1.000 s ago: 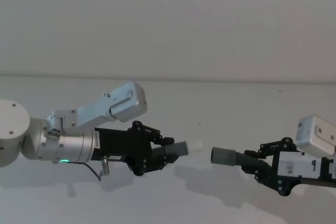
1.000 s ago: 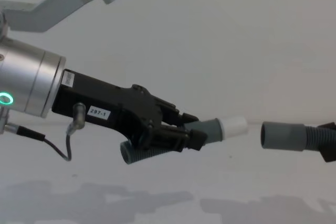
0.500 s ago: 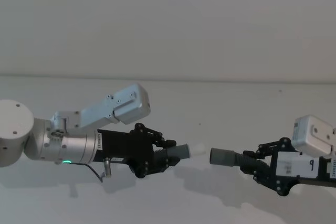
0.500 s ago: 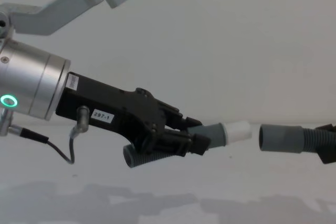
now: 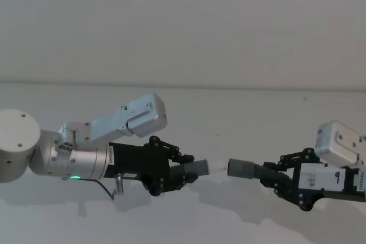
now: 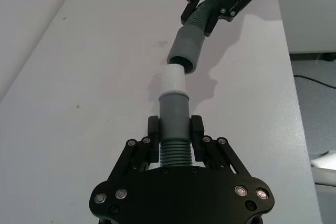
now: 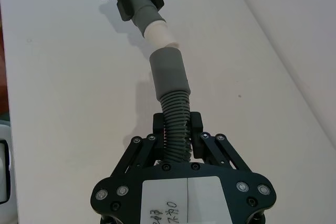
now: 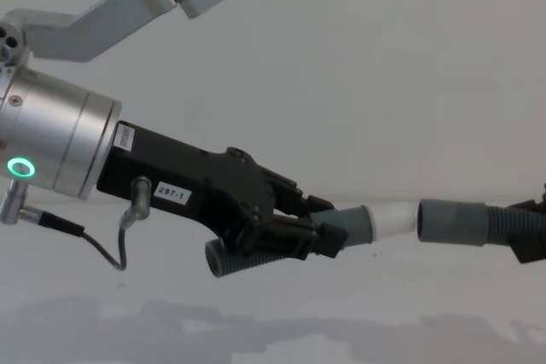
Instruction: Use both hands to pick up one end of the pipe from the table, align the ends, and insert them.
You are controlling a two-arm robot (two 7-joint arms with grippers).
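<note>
With the left gripper clamped on the white-ringed piece and the right gripper clamped on the collared piece, both held above the table, the ends nearly touch, so a slight tilt could jam the ring against the collar rim

Readable text: just a couple of stickers

The left hand has a small white sticker on its black body reading "297-1". The right hand carries a white label with handwritten digits, looks like "243", rest too smudgy to read.
</note>
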